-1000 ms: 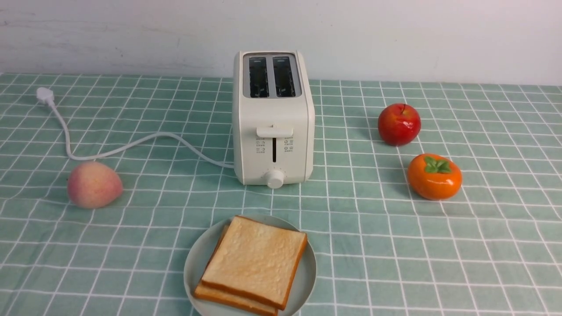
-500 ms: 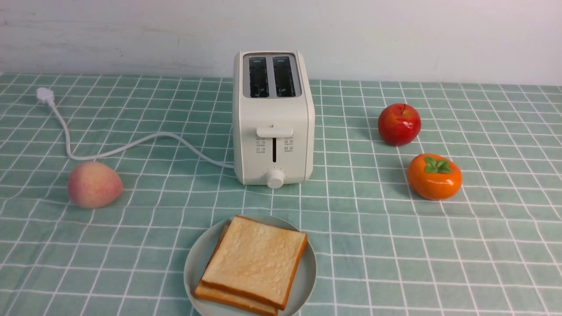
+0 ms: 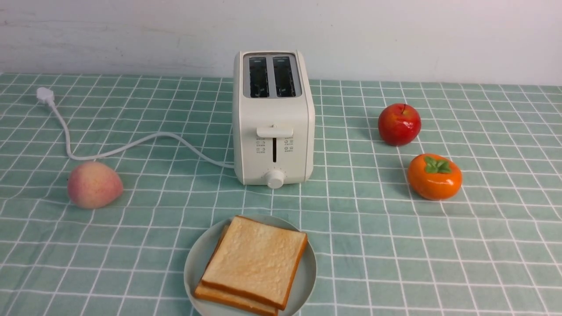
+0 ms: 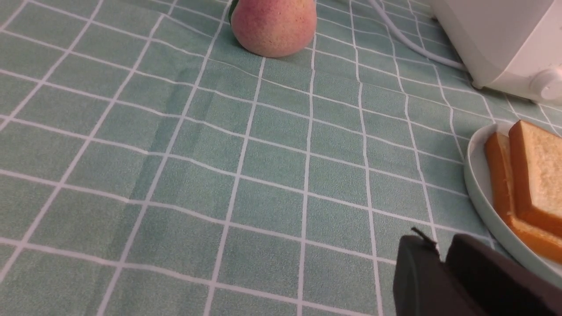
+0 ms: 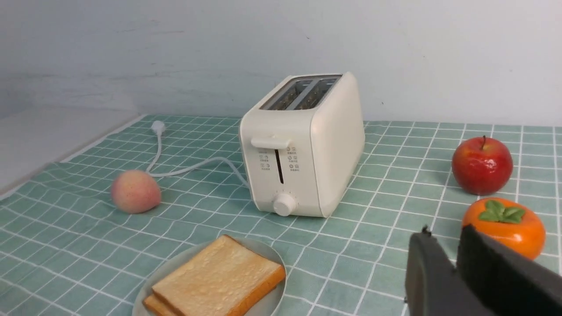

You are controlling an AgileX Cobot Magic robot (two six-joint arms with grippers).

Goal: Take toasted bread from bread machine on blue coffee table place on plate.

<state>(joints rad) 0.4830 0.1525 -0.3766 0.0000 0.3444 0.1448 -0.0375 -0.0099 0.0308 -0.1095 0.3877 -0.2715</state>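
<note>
Toast slices [image 3: 254,260], two, stacked on one plate [image 3: 195,259], toaster [image 3: 273,118] empty.

The front view looks forward and down from the robot's side across the blue coffee table [image 3: 395,245] to a pale wall, with the bread machine [image 3: 273,118] central and the plate [image 3: 198,254] at the near edge; the left wrist view sits low and close over the cloth, facing a peach [image 4: 273,25], catching only the bread machine's corner and the plate's rim; the right wrist view looks from further back, almost level, towards the wall; all three share bread machine, plate and peach.
</note>
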